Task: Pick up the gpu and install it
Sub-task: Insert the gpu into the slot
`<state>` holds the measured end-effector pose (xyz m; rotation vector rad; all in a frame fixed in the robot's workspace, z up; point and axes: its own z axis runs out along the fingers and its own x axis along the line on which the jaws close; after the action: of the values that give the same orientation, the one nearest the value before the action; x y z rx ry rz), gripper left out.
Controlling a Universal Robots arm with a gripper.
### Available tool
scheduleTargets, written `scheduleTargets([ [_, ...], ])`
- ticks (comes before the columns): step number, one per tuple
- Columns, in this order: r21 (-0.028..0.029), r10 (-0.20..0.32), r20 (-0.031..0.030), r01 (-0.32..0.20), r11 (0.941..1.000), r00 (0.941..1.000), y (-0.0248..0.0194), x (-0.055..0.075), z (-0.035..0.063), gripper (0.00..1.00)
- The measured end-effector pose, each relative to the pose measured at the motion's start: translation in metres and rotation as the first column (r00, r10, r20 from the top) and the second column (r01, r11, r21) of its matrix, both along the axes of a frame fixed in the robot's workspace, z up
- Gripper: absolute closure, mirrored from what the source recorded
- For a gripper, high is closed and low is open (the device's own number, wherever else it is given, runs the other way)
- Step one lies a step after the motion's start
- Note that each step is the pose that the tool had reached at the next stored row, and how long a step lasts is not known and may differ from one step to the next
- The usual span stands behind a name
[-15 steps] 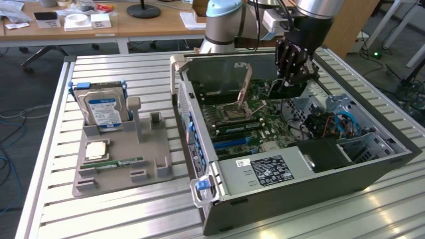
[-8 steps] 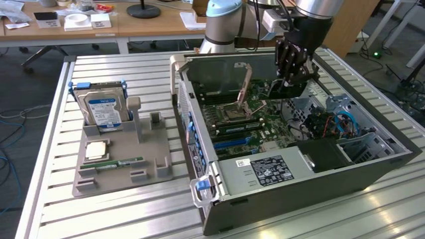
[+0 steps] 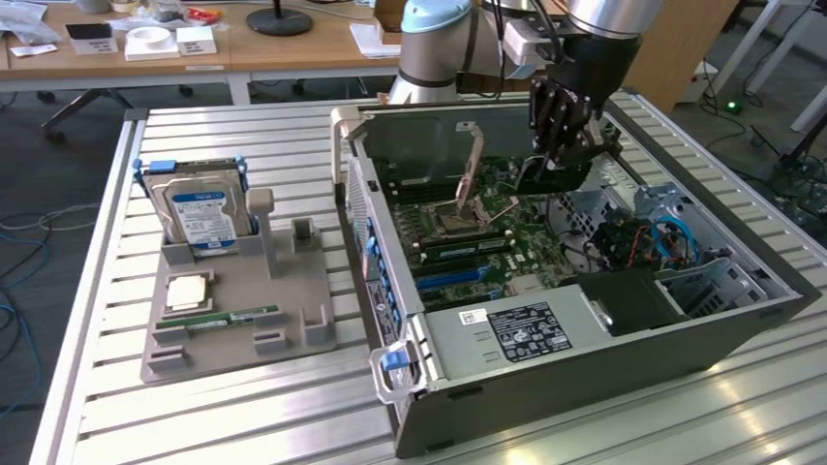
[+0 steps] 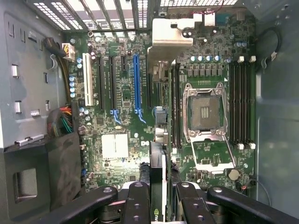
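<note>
Above the motherboard (image 3: 498,242), the claw (image 3: 566,155) clamps the gpu (image 3: 553,180); it juts just beneath.

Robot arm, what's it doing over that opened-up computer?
The robot arm holds the gpu in its jaws, above the motherboard inside the open computer case. The card is not in a slot yet. The hard drive stands in the tray beside the case.
</note>
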<state>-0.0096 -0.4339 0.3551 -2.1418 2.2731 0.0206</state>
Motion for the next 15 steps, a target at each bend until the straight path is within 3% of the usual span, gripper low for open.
scheduleTargets([
  [5, 0.0001, 0.000, 0.0001, 0.000, 1.0000, 1.0000, -0.0002, -0.0021, -0.0004, 0.74],
  [15, 0.0001, 0.009, 0.0001, -0.009, 1.0000, 1.0000, -0.0064, -0.0033, -0.0044, 0.74],
])
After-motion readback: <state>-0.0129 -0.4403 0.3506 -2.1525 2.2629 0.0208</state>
